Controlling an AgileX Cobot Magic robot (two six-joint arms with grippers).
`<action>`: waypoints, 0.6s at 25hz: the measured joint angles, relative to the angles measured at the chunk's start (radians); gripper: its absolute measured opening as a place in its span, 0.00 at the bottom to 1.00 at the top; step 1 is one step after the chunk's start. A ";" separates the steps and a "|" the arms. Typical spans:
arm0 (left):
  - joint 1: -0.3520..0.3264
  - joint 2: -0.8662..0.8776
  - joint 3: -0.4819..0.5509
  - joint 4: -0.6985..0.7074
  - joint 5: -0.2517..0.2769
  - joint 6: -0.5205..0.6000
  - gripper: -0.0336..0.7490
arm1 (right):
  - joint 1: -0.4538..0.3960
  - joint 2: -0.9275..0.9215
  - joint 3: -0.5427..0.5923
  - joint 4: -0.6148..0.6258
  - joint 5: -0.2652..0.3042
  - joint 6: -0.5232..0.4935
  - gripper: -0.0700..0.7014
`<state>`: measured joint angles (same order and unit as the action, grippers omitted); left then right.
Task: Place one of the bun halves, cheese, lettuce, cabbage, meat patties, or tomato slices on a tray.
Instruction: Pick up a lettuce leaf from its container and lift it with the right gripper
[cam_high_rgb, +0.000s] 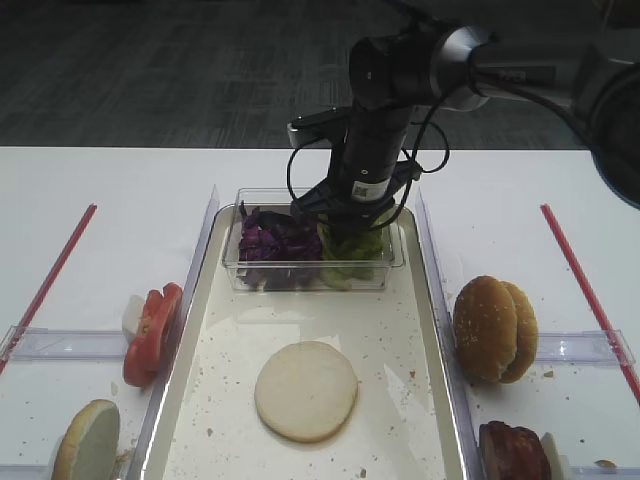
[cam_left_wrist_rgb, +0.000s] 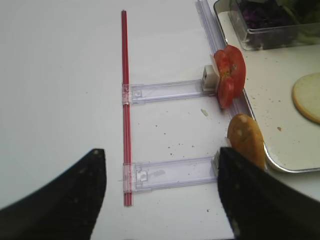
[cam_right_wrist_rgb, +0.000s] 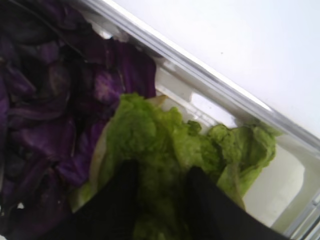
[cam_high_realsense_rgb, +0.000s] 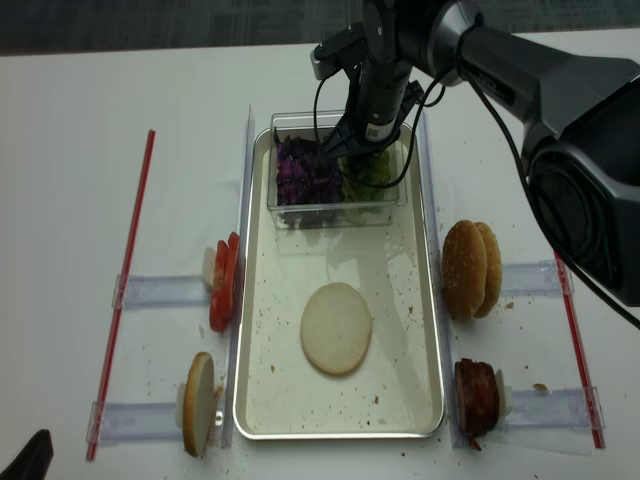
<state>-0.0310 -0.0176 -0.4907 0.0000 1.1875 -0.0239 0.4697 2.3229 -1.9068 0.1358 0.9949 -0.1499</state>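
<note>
While lowered into tub (cam_high_rgb: 385, 262), right tool (cam_right_wrist_rgb: 160, 190) pinches lettuce (cam_right_wrist_rgb: 165, 145); cabbage (cam_right_wrist_rgb: 55, 115) just beside.

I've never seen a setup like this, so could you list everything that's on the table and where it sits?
tray: one, cream, centre.
bun half: one, pale cut face up, lying on the tray.
bun halves: two, golden-brown, standing right of tray.
bun half on edge: one, left front.
tomato slices: red, standing left of tray.
meat patties: dark reddish-brown, right front.
clear tub: one, far end of tray.
cabbage: purple, tub's left.
lettuce: green, tub's right.
red strips: two, either side.
right claw: in tub, around lettuce.
left claw: open, left front.
</note>
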 joint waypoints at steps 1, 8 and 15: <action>0.000 0.000 0.000 0.000 0.000 0.000 0.61 | 0.000 0.000 0.000 0.000 0.000 0.000 0.43; 0.000 0.000 0.000 0.000 0.000 0.000 0.61 | 0.000 0.000 0.000 -0.005 0.008 0.000 0.24; 0.000 0.000 0.000 0.000 0.000 0.000 0.61 | 0.000 0.000 0.000 -0.009 0.014 0.000 0.20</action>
<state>-0.0310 -0.0176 -0.4907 0.0000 1.1875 -0.0239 0.4697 2.3229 -1.9068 0.1263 1.0087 -0.1499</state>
